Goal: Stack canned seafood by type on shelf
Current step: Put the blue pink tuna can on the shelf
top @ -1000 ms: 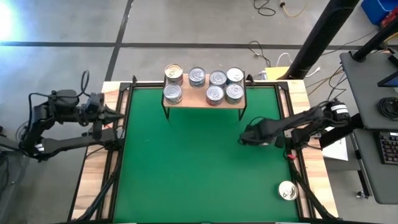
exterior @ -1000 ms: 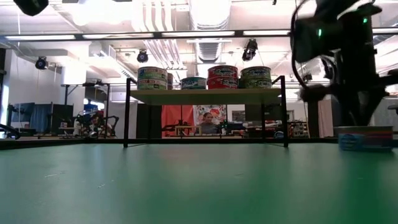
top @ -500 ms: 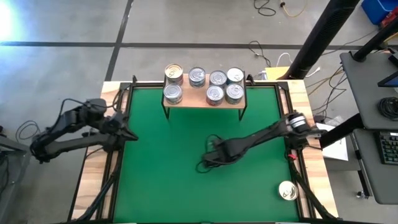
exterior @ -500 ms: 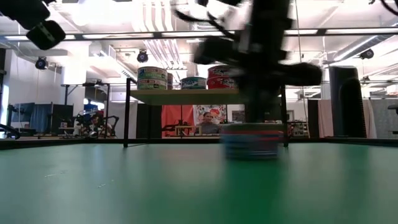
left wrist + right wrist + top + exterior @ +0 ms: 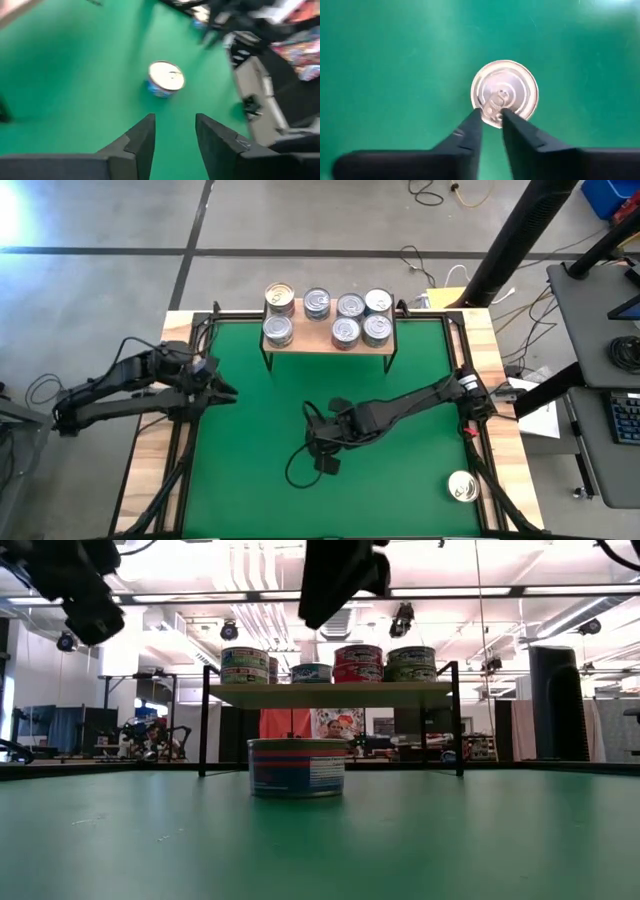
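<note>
One tin of canned seafood (image 5: 297, 768), silver-topped (image 5: 505, 92) with bluish sides (image 5: 166, 79), stands on its base at the middle of the green table. My right gripper (image 5: 491, 116) hangs straight above it, fingers a little apart, clear of its top in the low view (image 5: 335, 585). In the high view the right gripper (image 5: 320, 442) hides this tin. My left gripper (image 5: 228, 392) is open over the table's left side, pointing toward the tin (image 5: 175, 122). The shelf (image 5: 312, 333) stands at the far edge with several tins on it, some stacked two high (image 5: 358, 662).
Another silver-topped tin (image 5: 462, 486) sits at the near right corner, by the table's wooden border. The shelf's black legs (image 5: 204, 720) stand on the far part of the green mat (image 5: 250, 480). Free mat lies on either side of the middle tin and toward the near edge.
My right gripper has swept from the table's right side toward the middle, bringing the tin along, and has then risen; the tin now stands alone under it. My left gripper has come down and moved from the left border out over the mat.
</note>
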Available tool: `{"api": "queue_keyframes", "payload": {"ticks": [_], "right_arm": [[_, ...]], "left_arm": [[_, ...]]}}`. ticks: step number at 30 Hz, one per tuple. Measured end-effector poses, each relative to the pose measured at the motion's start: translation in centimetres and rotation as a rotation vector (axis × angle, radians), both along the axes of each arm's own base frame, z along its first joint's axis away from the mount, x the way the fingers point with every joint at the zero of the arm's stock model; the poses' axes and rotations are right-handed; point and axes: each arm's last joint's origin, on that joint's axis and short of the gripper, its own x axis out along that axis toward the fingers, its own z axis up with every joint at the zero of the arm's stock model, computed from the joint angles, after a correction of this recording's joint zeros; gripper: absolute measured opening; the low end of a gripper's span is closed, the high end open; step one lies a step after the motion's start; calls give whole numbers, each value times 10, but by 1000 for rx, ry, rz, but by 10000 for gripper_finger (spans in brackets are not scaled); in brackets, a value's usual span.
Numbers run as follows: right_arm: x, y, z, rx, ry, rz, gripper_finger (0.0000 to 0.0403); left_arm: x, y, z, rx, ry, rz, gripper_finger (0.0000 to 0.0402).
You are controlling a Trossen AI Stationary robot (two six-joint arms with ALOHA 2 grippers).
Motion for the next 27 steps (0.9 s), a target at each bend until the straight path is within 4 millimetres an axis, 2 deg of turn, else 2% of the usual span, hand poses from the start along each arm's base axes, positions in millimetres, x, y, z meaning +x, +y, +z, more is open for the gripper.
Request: {"api": "queue_keyframes", "payload": {"ticks": [6, 9, 15, 17, 20, 24, 27], "right_arm": [[-2, 16, 5, -27, -42, 70, 201], [-7, 25, 3, 6, -8, 102, 270], [-40, 54, -13, 5, 154, 73, 376], [-54, 61, -12, -12, 149, 76, 393], [-77, 71, -14, 7, 86, 36, 397], [-101, 89, -45, 171, -4, -29, 398], [-123, 94, -60, 195, -85, -89, 400]], "left_arm": [[11, 5, -9, 14, 55, 96, 145], [15, 7, -13, 7, 69, 143, 147], [35, 3, -22, 10, 26, 65, 157], [46, 0, -26, 17, 26, 64, 165], [62, -6, -33, 46, 46, 118, 174], [80, -19, -46, 75, 83, 145, 176], [91, -30, -56, 87, 124, 123, 176]]}}
